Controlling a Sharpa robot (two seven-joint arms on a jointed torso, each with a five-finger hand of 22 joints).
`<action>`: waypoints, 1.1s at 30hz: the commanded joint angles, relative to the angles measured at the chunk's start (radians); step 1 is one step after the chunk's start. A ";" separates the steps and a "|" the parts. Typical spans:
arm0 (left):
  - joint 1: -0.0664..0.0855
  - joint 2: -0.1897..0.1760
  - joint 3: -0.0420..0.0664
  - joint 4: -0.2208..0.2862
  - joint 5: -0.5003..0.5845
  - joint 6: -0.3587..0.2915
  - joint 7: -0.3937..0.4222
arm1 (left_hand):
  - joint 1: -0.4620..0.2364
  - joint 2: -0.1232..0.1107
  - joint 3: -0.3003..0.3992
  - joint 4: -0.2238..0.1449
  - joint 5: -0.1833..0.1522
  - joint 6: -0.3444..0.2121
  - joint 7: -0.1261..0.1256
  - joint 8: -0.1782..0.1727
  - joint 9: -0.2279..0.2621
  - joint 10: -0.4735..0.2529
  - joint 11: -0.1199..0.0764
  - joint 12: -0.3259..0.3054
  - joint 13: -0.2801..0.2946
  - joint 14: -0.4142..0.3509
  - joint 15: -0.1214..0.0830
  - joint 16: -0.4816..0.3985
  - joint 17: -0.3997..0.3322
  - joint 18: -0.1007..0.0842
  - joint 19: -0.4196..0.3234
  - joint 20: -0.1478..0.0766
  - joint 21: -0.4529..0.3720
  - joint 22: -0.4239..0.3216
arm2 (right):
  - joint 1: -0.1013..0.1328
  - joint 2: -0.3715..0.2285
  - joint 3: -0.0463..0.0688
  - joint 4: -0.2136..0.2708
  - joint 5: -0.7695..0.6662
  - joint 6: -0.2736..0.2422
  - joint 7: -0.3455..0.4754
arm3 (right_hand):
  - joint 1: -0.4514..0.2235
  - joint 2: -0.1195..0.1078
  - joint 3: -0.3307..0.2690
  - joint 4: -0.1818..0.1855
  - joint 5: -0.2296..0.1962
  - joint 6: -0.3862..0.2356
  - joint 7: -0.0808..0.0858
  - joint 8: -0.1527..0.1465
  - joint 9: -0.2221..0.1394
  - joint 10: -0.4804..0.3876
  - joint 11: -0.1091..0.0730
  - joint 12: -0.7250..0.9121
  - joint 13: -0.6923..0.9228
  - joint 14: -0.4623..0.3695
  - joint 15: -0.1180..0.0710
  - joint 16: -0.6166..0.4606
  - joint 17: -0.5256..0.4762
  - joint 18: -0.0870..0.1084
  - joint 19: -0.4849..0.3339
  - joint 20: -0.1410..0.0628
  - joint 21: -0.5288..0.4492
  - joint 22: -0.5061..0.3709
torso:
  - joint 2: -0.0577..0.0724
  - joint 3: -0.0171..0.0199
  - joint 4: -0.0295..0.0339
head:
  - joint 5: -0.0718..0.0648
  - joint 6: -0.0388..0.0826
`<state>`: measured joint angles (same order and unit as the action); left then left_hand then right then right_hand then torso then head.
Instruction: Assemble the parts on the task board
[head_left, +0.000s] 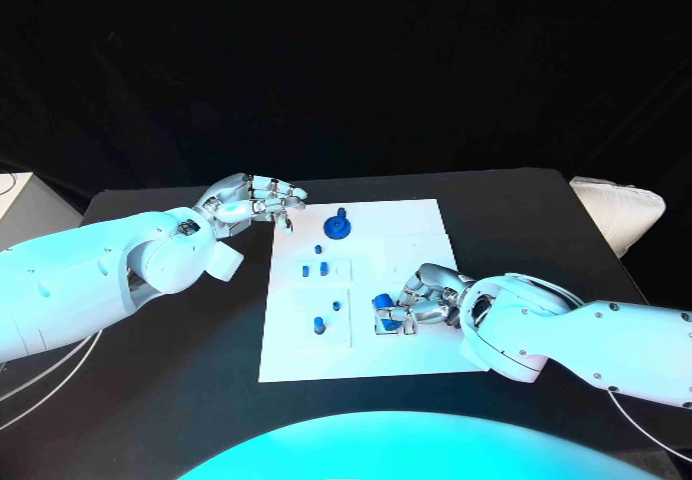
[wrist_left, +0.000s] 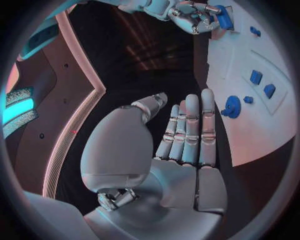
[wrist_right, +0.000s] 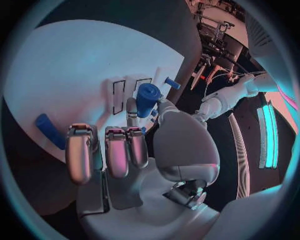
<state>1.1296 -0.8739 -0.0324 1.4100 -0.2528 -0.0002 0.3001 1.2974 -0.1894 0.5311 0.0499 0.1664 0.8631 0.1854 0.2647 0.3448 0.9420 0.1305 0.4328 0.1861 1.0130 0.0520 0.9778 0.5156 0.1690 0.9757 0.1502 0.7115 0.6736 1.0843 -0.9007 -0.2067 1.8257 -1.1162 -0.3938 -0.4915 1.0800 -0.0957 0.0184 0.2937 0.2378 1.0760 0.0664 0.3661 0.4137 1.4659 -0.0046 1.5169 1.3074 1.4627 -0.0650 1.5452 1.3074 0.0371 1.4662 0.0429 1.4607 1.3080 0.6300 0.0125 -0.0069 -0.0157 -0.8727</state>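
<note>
The white task board (head_left: 368, 350) lies in the middle of the black table. My right hand (head_left: 421, 303) rests over its near right part and pinches a blue cylinder (head_left: 382, 301) between thumb and finger; the right wrist view shows that cylinder (wrist_right: 147, 97) standing upright at the fingertips. A second blue piece (head_left: 392, 326) lies just under that hand. My left hand (head_left: 257, 205) hovers at the board's far left corner, fingers straight and holding nothing (wrist_left: 187, 135). A round blue part (head_left: 338, 227) lies near it. Four small blue pieces (head_left: 317, 268) and a blue peg (head_left: 319, 324) sit on the board's left half.
A white padded object (head_left: 620, 210) lies off the table's right edge and a pale box (head_left: 26, 205) stands off its left edge. Bare black table (head_left: 173, 340) lies left of the board.
</note>
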 joint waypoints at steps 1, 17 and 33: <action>-0.001 0.001 0.001 0.002 0.006 0.017 0.005 | 0.005 0.005 -0.002 0.002 -0.003 -0.005 0.004 -0.002 0.002 -0.008 -0.002 0.001 -0.001 -0.003 0.006 -0.004 -0.001 0.014 0.005 0.002 -0.002 -0.001 | -0.001 0.001 0.000 0.000 -0.024 0.026 0.002 | -0.031 0.002 -0.040 0.001 -0.057 -0.011 0.000 0.010 0.004 0.076 -0.003 -0.006 0.227 0.094 -0.007 0.000 0.201 -0.014 0.072 -0.007 -0.003 0.214 | -0.001 -0.0001 -0.0006 | 0.000 0.000; -0.001 0.000 0.001 0.002 0.006 0.017 0.004 | 0.005 0.005 -0.002 0.002 -0.003 -0.005 0.004 -0.002 0.002 -0.008 -0.002 0.001 -0.001 -0.003 0.006 -0.004 -0.001 0.014 0.005 0.002 -0.002 -0.001 | -0.004 -0.034 0.000 0.025 -0.076 0.034 0.045 | -0.026 0.027 -0.120 -0.002 -0.132 -0.024 -0.001 0.034 0.011 0.076 -0.004 -0.010 0.227 0.096 -0.007 0.002 0.208 -0.015 0.074 -0.008 0.000 0.218 | 0.000 0.0008 -0.0014 | 0.004 0.000; -0.001 0.001 0.001 0.000 0.006 0.014 0.008 | 0.005 0.005 -0.002 0.002 -0.003 -0.005 0.004 -0.002 0.002 -0.008 -0.002 0.001 -0.001 -0.003 0.006 -0.004 -0.001 0.014 0.005 0.002 -0.002 -0.001 | 0.042 -0.163 0.002 0.047 -0.002 -0.062 0.251 | 0.248 0.029 -0.097 -0.016 -0.082 -0.087 0.022 0.006 -0.011 0.078 0.015 -0.006 0.232 0.094 0.007 -0.003 0.198 -0.012 0.070 0.003 -0.021 0.214 | -0.002 -0.0003 -0.0025 | -0.012 0.000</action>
<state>1.1292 -0.8745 -0.0325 1.4090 -0.2527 0.0012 0.2988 1.2974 -0.1894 0.5312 0.0498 0.1664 0.8630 0.1854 0.2647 0.3454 0.9419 0.1305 0.4328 0.1862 1.0130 0.0519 0.9778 0.5156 0.1690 0.9757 0.1502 0.7115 0.6738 1.1207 -1.0546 -0.2049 1.8768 -1.1533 -0.4123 -0.3376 1.3223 -0.0660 -0.0823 0.2769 0.1509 0.9933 0.0889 0.3751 0.4035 1.4661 0.0033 1.5079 1.3081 1.4664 -0.0638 1.5451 1.3081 0.0372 1.4662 0.0430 1.4424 1.3075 0.6289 0.0128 -0.0082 -0.0228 -0.8727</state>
